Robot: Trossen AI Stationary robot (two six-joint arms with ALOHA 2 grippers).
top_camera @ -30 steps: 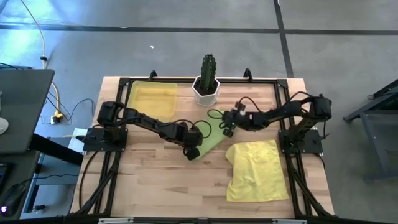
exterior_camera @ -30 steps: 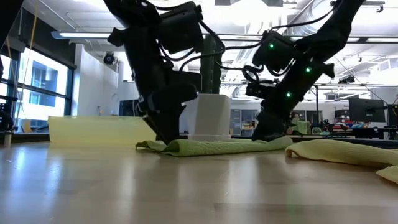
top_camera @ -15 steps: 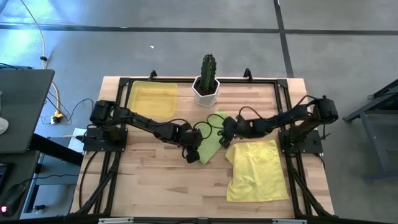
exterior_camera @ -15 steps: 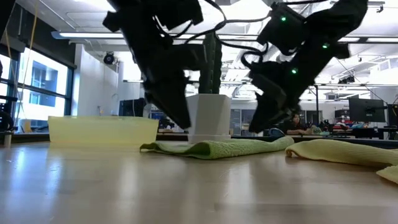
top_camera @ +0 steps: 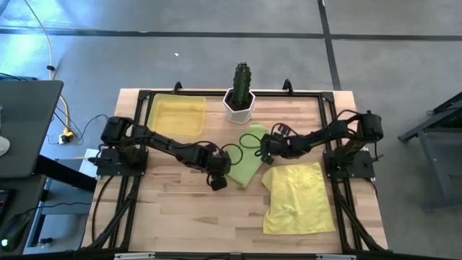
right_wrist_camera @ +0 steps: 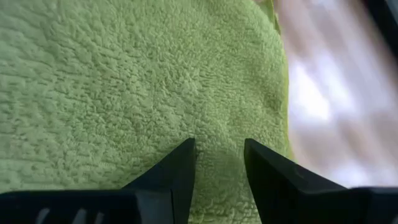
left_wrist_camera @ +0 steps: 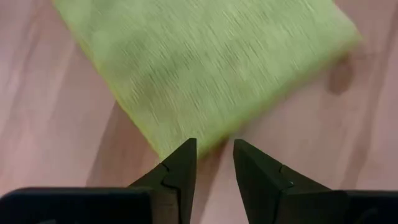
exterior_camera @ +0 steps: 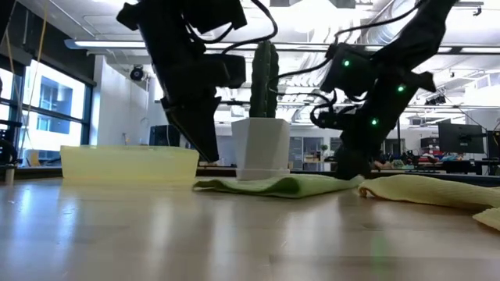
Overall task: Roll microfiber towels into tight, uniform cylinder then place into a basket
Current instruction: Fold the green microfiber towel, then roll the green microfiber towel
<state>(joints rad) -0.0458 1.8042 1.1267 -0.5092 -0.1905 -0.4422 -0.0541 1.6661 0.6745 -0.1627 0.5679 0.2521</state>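
The lime green towel [top_camera: 245, 160] lies flat on the table's middle; it also shows in the low view [exterior_camera: 273, 186]. My left gripper [top_camera: 215, 182] hangs open just off the towel's near left corner [left_wrist_camera: 180, 140], a little above the wood [left_wrist_camera: 214, 155]. My right gripper [top_camera: 264, 149] is open, pointing down over the towel's right edge [right_wrist_camera: 217, 155]. The pale yellow towel [top_camera: 297, 198] lies spread and rumpled at the near right. The yellow basket [top_camera: 177, 115] stands at the far left. My right gripper comes at the green towel from above, its open fingers [right_wrist_camera: 177, 174] over the pile near the towel's right edge [right_wrist_camera: 273, 93]. In the low view it reaches down to the towel's right end [exterior_camera: 351, 176]. I cannot tell whether the fingertips touch it.
A white pot with a green cactus [top_camera: 239, 103] stands at the far middle, just beyond the green towel. Bare wood [top_camera: 188, 217] lies at the near left. A black frame [top_camera: 216, 94] runs around the table top.
My left gripper has lifted off the green towel's near left end. My right gripper rose, then came down again at the towel's right side. The towel, a narrow strip before, now lies wider and has shifted toward the right.
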